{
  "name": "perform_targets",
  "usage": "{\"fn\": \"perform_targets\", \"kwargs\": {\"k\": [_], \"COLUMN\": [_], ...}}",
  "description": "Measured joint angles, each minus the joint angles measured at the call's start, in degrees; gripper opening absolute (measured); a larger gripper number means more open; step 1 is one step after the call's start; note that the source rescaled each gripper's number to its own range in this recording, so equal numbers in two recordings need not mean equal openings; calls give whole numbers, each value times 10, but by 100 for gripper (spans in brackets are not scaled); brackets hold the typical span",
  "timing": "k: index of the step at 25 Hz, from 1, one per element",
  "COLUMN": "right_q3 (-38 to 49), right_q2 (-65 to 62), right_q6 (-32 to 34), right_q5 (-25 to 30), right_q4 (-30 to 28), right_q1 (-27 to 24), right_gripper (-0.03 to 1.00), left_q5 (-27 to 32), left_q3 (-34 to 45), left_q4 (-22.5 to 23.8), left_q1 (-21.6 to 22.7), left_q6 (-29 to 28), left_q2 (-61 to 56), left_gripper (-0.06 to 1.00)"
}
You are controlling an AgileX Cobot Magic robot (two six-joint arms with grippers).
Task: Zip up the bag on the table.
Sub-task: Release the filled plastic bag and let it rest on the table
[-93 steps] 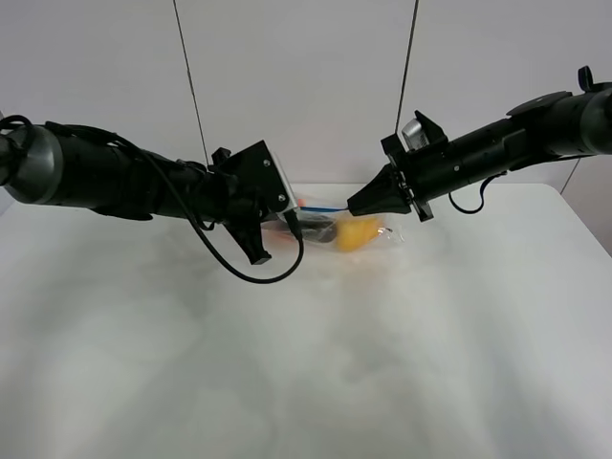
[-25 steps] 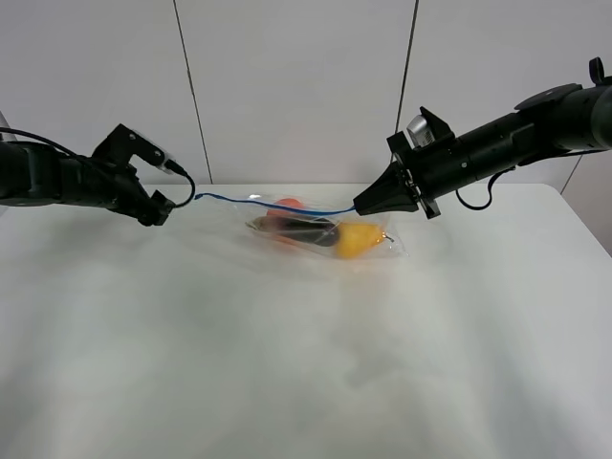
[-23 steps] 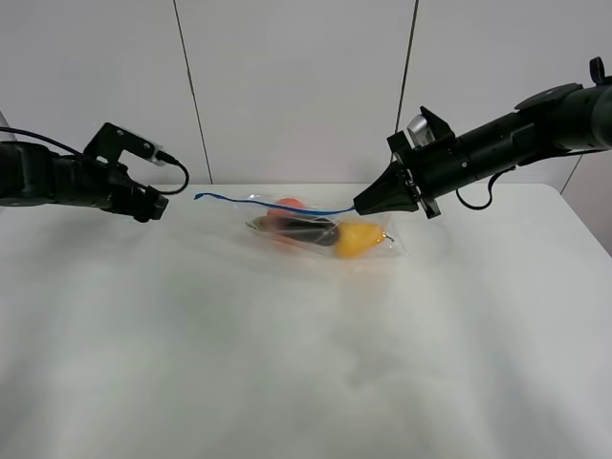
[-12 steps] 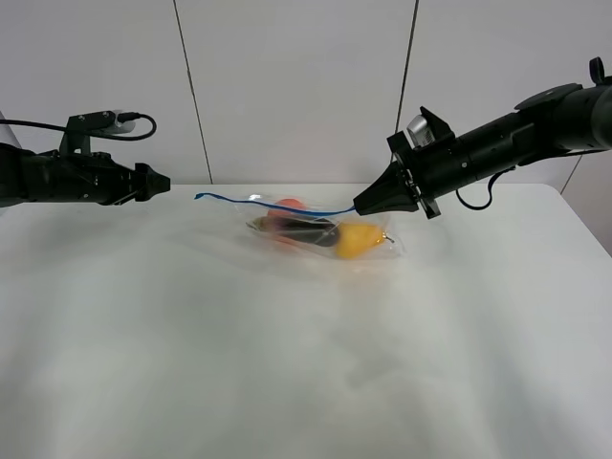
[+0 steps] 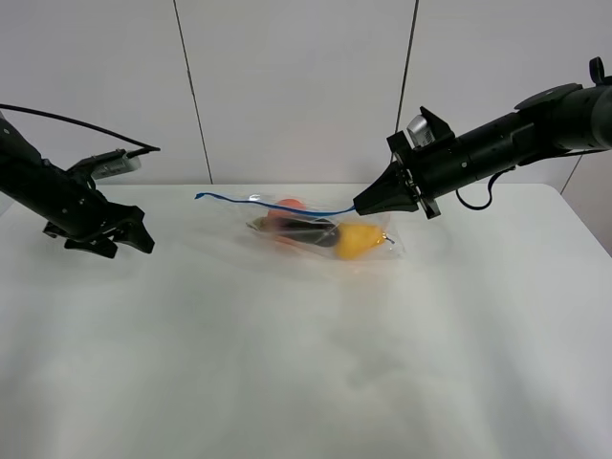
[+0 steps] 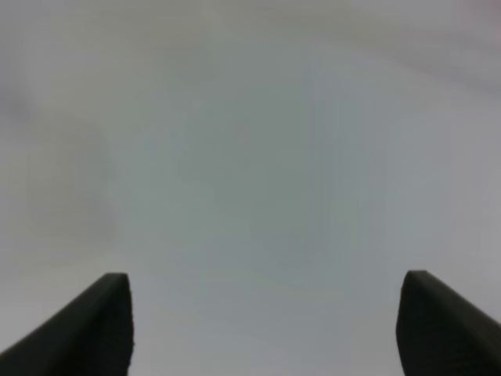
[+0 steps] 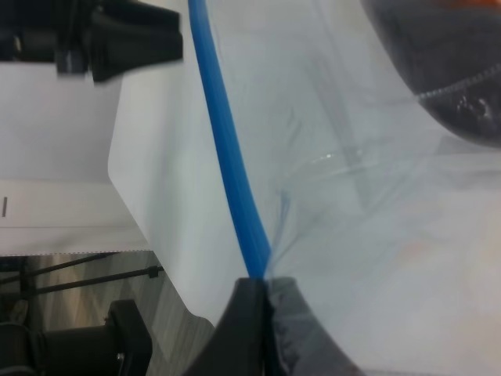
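Behind everything you see a pale grey wall (image 5: 296, 86), and two thin dark seams (image 5: 189, 91) run down it, one on each side of the middle. In the high view three fruits lie close together: an orange (image 5: 287, 205) at the back, a dark eggplant (image 5: 301, 231) just before it, and a yellow pear (image 5: 355, 239) at the eggplant's right end. In the right wrist view you find a grey floor (image 7: 70, 313) far below.

L gripper (image 6: 262, 333): two dark fingertips (image 6: 94, 329) set wide apart, nothing between them. Beyond, blurry pale surface, prob. the table (image 6: 258, 157); too soft to tell more.
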Motion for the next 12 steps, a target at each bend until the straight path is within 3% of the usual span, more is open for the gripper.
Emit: {"fn": "perform_targets", "kwargs": {"k": [3,5,7,12], "right_q3": [0,0,0,0], "right_q2": [0,0,0,0], "right_q6": [0,0,0,4], "right_q5": [0,0,0,0], "right_q4": [0,0,0,-4], "right_q1": [0,0,0,0], "right_gripper": [0,0,0,1], "left_q5": [39,82,128,222], "left_q3": [-57,-98,-131,-174], "left_q4": [104,141,157,147], "left_q1": [1,1,1,1], "left_q6": [-139,-176,-191,-198], "left_q2": [0,0,0,0], "left_gripper": [91,91,91,91]}}
